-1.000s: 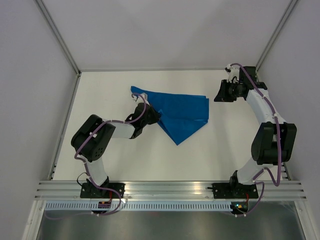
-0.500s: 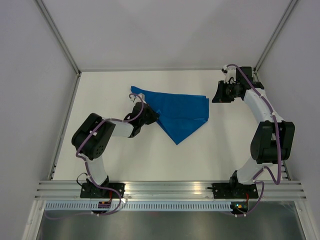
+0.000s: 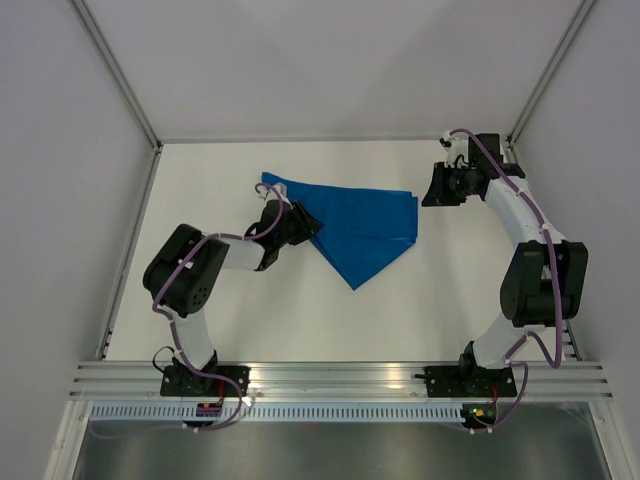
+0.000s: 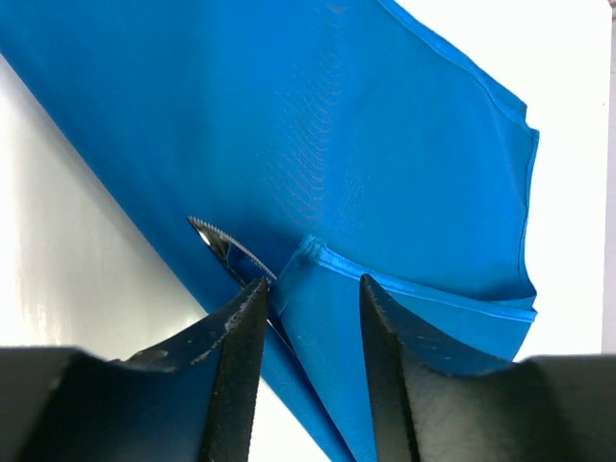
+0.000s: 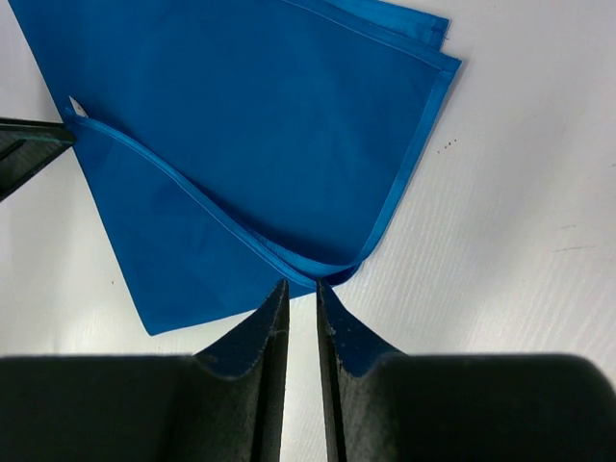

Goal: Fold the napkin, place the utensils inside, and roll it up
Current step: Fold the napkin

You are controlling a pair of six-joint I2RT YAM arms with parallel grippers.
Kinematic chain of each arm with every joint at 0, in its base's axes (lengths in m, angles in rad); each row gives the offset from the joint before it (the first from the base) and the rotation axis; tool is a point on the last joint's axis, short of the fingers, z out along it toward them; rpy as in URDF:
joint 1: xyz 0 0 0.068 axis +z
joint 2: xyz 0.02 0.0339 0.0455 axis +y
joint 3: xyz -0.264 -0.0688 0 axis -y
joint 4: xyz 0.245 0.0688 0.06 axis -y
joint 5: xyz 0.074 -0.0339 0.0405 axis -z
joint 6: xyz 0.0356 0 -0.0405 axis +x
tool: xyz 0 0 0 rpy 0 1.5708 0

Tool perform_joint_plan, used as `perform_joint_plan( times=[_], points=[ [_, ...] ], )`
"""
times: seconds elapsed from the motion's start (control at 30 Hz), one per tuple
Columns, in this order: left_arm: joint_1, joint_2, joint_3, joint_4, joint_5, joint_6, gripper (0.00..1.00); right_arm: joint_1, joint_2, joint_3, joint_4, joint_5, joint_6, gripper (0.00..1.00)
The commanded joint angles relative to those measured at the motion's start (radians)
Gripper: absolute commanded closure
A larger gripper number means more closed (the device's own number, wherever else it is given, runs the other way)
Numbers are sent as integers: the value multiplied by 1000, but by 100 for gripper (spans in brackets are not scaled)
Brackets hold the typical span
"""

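The blue napkin (image 3: 355, 225) lies folded into a rough triangle in the middle of the table. My left gripper (image 3: 303, 222) is at its left edge, open. In the left wrist view a raised fold of the napkin (image 4: 385, 144) runs between the left gripper's (image 4: 313, 281) fingers. The knife's silver serrated tip (image 4: 223, 243) pokes out from under the cloth beside the left finger; its handle is hidden. My right gripper (image 3: 428, 190) is at the napkin's right corner. Its (image 5: 300, 283) fingers are nearly together with nothing between them, their tips just short of the napkin's (image 5: 260, 125) curled corner.
White walls with metal frame rails (image 3: 120, 70) close in the table on three sides. The right arm's elbow (image 3: 545, 275) stands near the right wall. A black fingertip of the left gripper (image 5: 29, 144) shows at the left edge of the right wrist view.
The right gripper has moved a little left, closer to the napkin's right corner. The left gripper has barely moved along the napkin's left edge.
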Motion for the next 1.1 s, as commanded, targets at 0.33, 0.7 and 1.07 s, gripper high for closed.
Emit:
perform_joint_plan(
  times=[0.33, 0.7, 1.07],
  points=[
    [234, -126, 126, -212, -43, 18, 46, 9, 5, 18, -7, 12, -31, 78],
    [357, 126, 449, -413, -20, 62, 41, 45, -2, 18, -10, -8, -33, 78],
    [365, 285, 621, -465, -14, 90, 40, 63, 9, 18, -10, -1, -39, 78]
  ],
)
